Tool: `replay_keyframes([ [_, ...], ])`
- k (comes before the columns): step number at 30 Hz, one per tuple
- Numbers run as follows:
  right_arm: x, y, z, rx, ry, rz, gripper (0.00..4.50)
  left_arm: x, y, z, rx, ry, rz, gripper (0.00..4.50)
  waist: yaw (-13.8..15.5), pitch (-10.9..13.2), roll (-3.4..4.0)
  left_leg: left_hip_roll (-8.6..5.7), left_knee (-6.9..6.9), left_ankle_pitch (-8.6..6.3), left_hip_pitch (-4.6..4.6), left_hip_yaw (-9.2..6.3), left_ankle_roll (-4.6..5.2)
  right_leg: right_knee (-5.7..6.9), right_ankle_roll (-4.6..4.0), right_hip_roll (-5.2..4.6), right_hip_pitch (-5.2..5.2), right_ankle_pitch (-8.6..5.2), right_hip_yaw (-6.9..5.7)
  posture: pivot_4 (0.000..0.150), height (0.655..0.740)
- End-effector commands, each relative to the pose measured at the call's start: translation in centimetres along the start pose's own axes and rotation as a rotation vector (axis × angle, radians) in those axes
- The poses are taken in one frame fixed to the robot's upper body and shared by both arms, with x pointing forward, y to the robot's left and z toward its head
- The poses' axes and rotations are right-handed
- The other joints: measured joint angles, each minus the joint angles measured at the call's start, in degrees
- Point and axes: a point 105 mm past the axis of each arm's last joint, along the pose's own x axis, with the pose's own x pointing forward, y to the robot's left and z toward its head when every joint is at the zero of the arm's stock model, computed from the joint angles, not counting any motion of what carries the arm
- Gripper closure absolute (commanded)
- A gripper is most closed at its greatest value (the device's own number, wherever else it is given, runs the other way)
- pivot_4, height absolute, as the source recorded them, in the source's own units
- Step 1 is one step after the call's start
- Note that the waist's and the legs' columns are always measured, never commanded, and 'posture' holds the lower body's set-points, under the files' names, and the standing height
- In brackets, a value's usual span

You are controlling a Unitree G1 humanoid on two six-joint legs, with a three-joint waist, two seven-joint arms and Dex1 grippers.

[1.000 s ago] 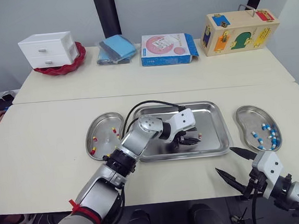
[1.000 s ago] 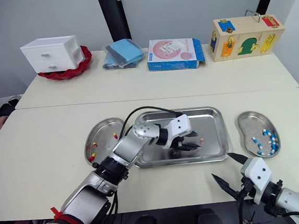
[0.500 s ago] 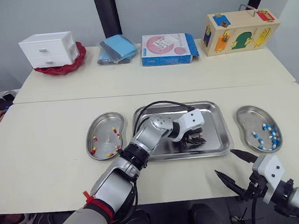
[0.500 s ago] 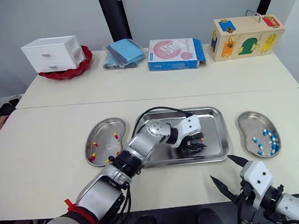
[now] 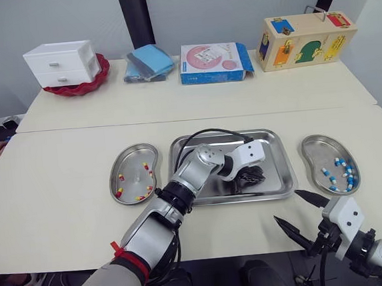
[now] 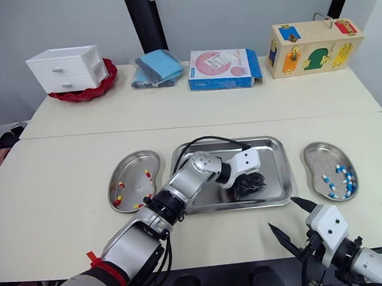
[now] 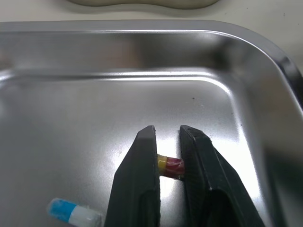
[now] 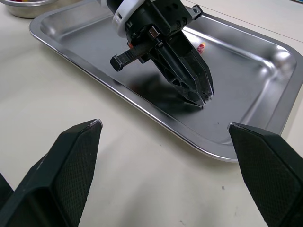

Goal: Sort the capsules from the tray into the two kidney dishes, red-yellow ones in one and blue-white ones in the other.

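My left gripper reaches into the right half of the steel tray. In the left wrist view its fingers are shut on a red-yellow capsule, low over the tray floor. A blue-white capsule lies loose on the tray beside them. The left kidney dish holds several red-yellow capsules. The right kidney dish holds several blue-white ones. My right gripper hangs open with nothing in it, over the table's front part below the right dish.
On the far table stand a white drawer box on a red dish, blue cloths, a blue carton and a wooden latch box. A black cable arcs over the tray's left half.
My left gripper has moved a short way to the red-yellow capsule and its fingers have closed around it. The right gripper has barely moved.
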Motion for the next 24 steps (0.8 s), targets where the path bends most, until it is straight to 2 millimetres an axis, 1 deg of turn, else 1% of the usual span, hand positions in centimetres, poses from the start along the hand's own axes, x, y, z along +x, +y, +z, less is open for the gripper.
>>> replay_keyframes([
  [1,0.0,0.2,1.2,-0.017,-0.040,-0.004,0.00,0.1,-0.4,0.2,0.012,-0.019,-0.017,4.13,0.00,0.00,0.00,0.00,0.00,0.00,0.00,0.00,0.00,0.00,0.00,0.00,0.00,0.00,0.00,0.150,0.7400],
  [4,0.0,0.1,1.1,-0.019,-0.037,-0.005,0.00,-0.4,-0.7,1.1,0.008,-0.053,-0.044,4.13,-0.01,0.00,0.01,0.00,0.00,0.00,0.00,0.00,0.00,0.00,0.00,0.00,0.00,0.00,0.00,0.150,0.7400],
  [9,0.0,-0.1,1.0,-0.026,-0.034,-0.003,0.00,-2.2,-0.6,2.5,0.039,-0.092,-0.034,4.13,-0.02,0.00,0.01,0.01,0.00,0.00,-0.01,0.00,0.00,0.01,0.00,0.00,-0.01,0.00,0.00,0.150,0.7400],
  [12,0.0,-0.2,1.0,-0.047,-0.035,0.012,0.00,-4.5,-0.3,3.7,0.050,-0.139,0.007,4.13,-0.05,-0.01,0.02,0.01,0.00,0.00,-0.01,0.00,0.00,0.01,0.00,0.00,-0.01,0.00,0.01,0.150,0.7400],
  [15,0.2,-0.2,1.1,-0.067,-0.040,0.024,0.00,-6.2,-0.4,4.2,0.032,-0.173,0.043,4.13,-0.03,-0.02,0.04,0.02,-0.01,0.01,-0.01,-0.01,-0.01,0.02,0.00,0.00,-0.01,0.00,-0.01,0.150,0.7400],
  [17,0.4,-0.2,1.2,-0.086,-0.051,0.040,0.00,-8.1,-0.4,4.1,0.006,-0.195,0.091,4.13,-0.11,-0.02,0.05,0.02,0.00,0.01,0.00,-0.01,-0.01,0.02,0.00,0.00,0.00,0.00,0.00,0.150,0.7400],
  [18,0.6,-0.1,1.4,-0.100,-0.061,0.057,0.00,-9.7,-0.4,3.6,-0.023,-0.200,0.146,4.13,-0.32,-0.03,0.08,0.02,-0.01,0.01,0.01,-0.01,-0.01,0.02,0.00,0.00,0.00,0.00,0.00,0.150,0.7400],
  [20,1.0,0.0,1.6,-0.131,-0.073,0.098,0.00,-12.5,-0.4,2.5,-0.083,-0.194,0.237,4.13,-0.47,-0.02,0.11,0.05,-0.03,0.00,0.07,0.00,0.00,0.04,0.00,0.01,0.00,0.00,0.03,0.150,0.7400],
  [24,1.8,0.7,1.8,-0.166,-0.095,0.202,0.00,-17.0,-1.3,0.3,-0.213,-0.168,0.379,4.13,-0.24,0.01,0.12,0.06,-0.05,0.00,0.10,-0.06,-0.01,0.07,-0.01,0.03,0.03,0.00,-0.01,0.150,0.7400],
])
